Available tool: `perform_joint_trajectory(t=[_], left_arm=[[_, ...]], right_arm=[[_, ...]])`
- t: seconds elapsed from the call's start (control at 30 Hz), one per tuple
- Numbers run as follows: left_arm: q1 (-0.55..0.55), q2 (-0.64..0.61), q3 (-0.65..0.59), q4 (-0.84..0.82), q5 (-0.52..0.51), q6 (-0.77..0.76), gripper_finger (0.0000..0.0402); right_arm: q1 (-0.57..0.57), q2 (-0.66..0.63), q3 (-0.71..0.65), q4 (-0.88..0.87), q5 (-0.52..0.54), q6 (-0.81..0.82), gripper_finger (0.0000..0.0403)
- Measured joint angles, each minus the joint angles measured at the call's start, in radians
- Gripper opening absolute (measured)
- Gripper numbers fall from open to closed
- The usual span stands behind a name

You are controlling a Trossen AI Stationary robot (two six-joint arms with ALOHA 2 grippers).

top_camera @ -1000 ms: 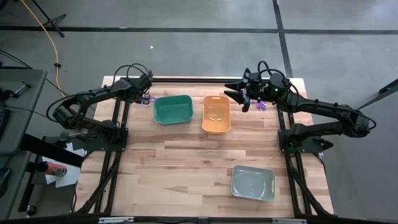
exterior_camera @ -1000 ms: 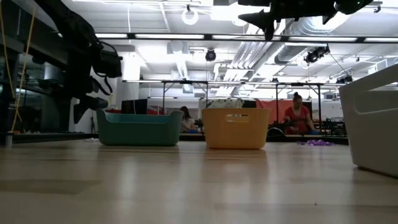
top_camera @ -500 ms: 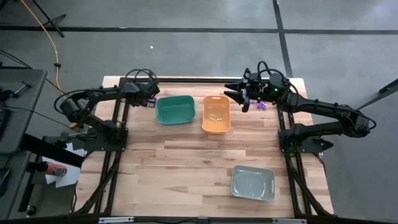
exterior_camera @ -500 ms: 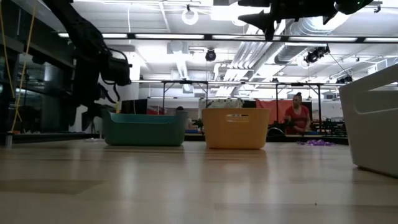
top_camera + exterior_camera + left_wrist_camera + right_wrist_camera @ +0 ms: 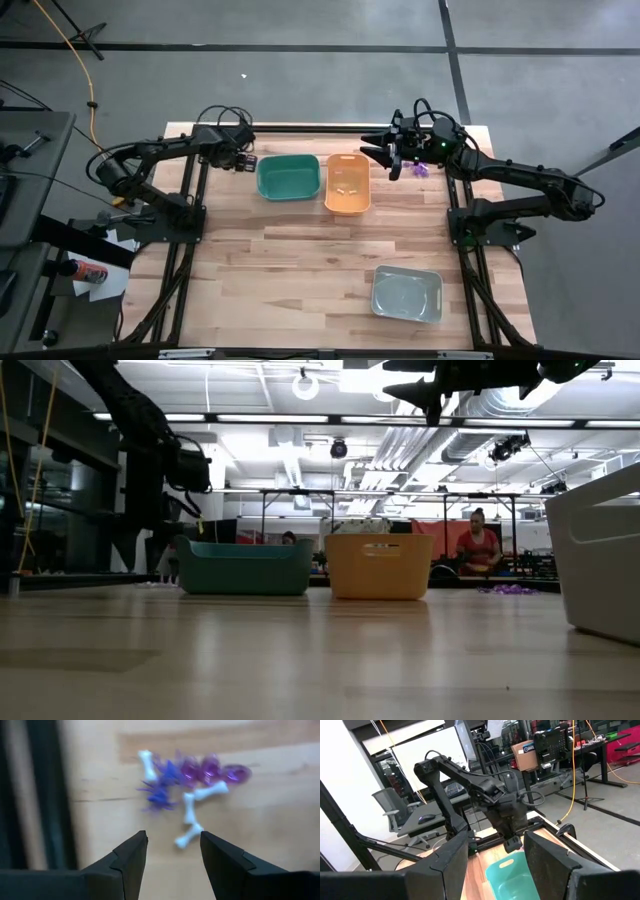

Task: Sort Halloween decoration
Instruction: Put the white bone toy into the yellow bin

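Purple and white trinkets (image 5: 190, 795) lie on the wooden counter (image 5: 300, 260) just ahead of our left pincer (image 5: 172, 852), whose jaws stand wide apart and hold nothing. We see the green bin (image 5: 288, 176) just beside it. Our right pincer (image 5: 385, 155), also open and empty, hovers high past the orange bin (image 5: 347, 184), with more purple trinkets (image 5: 420, 170) close by.
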Motion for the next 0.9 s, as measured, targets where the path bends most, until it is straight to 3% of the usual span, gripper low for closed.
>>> perform_joint_trajectory(t=[0.13, 0.47, 0.9], left_arm=[[0.068, 0.017, 0.0, 0.011, 0.118, 0.074, 0.0174], [0.08, 0.025, 0.002, 0.029, 0.184, 0.184, 0.0168], [0.024, 0.093, 0.002, 0.052, 0.102, 0.168, 0.0133]], right_arm=[[0.0, 0.0, 0.0, 0.0, 0.0, 0.0, 0.0187], [0.0, 0.0, 0.0, -0.001, 0.0, 0.0, 0.0187], [0.0, 0.0, 0.0, -0.008, 0.0, 0.003, 0.0187]])
